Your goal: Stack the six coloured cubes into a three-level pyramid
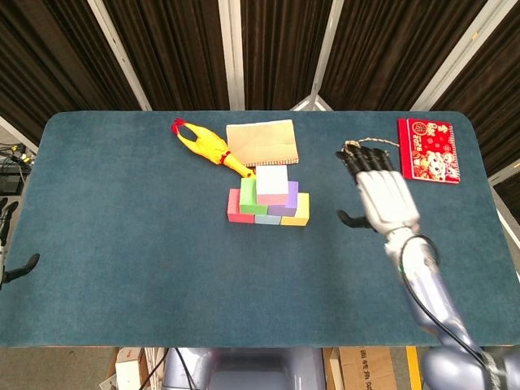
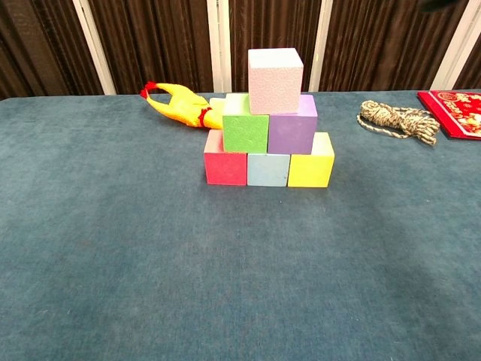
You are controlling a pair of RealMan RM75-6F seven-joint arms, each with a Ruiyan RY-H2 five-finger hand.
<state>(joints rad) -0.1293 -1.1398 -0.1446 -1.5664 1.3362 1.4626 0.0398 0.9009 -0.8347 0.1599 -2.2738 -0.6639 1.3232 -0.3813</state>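
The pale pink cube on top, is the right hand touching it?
No, the right hand is open, apart from the pale pink cube.

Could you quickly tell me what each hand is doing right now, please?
Left hand: open at the far left edge, holding nothing.
Right hand: open, fingers spread, holding nothing.
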